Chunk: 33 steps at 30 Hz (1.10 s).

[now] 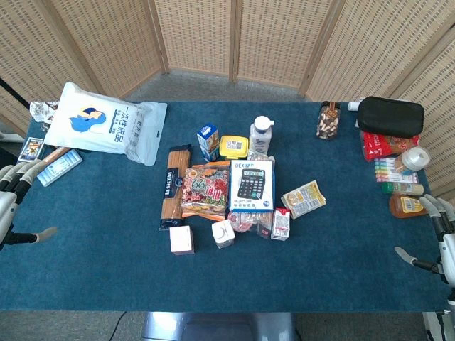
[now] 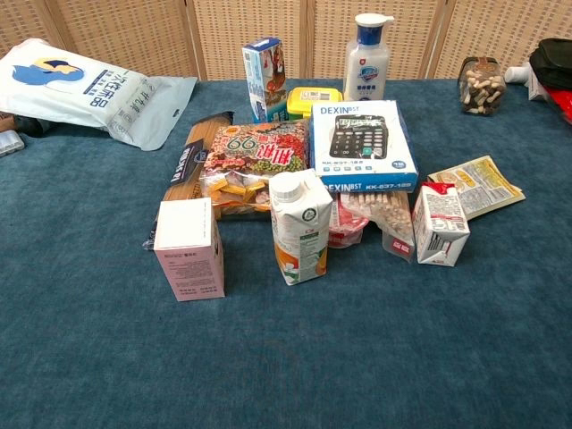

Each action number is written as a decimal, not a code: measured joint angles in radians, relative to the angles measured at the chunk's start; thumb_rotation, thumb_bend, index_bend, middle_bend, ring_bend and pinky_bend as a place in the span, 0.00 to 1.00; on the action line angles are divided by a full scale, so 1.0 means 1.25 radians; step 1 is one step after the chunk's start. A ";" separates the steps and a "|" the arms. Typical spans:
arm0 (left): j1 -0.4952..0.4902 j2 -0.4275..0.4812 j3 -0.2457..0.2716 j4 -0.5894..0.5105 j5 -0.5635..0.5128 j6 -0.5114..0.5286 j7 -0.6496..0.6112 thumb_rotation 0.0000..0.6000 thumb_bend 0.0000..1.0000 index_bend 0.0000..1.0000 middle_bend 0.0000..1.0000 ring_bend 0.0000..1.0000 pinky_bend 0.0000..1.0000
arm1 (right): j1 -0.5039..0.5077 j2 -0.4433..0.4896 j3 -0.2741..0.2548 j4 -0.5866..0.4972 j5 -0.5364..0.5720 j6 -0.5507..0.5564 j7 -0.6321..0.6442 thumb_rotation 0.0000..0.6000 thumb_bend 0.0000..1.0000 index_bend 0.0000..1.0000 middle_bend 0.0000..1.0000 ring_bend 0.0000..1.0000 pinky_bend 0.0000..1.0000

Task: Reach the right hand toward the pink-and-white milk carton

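Observation:
The pink-and-white milk carton (image 1: 182, 239) (image 2: 188, 248) stands upright at the front left of the pile of goods, near the table's middle. My right hand (image 1: 441, 238) hovers at the table's far right edge, fingers spread and empty, a long way right of the carton. At the far left edge my left hand (image 1: 13, 202) is likewise open and holds nothing. Neither hand shows in the chest view.
Beside the pink carton stand a white-and-green carton (image 2: 301, 228) and a red-and-white carton (image 2: 440, 223). Behind them lie a calculator box (image 1: 251, 185), snack bags, a pasta pack (image 1: 173, 186) and a large white bag (image 1: 106, 122). Bottles, markers and a black pouch (image 1: 389, 116) crowd the right side.

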 measured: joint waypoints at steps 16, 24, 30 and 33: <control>-0.011 -0.007 -0.005 -0.012 -0.023 -0.003 0.036 1.00 0.01 0.00 0.00 0.00 0.00 | 0.047 0.005 -0.053 -0.074 -0.095 -0.071 -0.023 1.00 0.00 0.00 0.00 0.00 0.00; -0.022 -0.022 -0.005 -0.006 -0.033 -0.016 0.053 1.00 0.01 0.00 0.00 0.00 0.00 | 0.133 0.026 -0.064 -0.213 -0.108 -0.216 -0.095 1.00 0.00 0.00 0.00 0.00 0.00; -0.031 -0.035 -0.007 0.014 -0.050 -0.029 0.056 1.00 0.01 0.00 0.00 0.00 0.00 | 0.192 0.013 -0.050 -0.286 -0.065 -0.318 -0.183 1.00 0.00 0.00 0.00 0.00 0.00; -0.035 -0.040 -0.009 0.022 -0.059 -0.033 0.059 1.00 0.01 0.00 0.00 0.00 0.00 | 0.221 -0.006 -0.038 -0.301 -0.028 -0.366 -0.222 1.00 0.00 0.00 0.00 0.00 0.00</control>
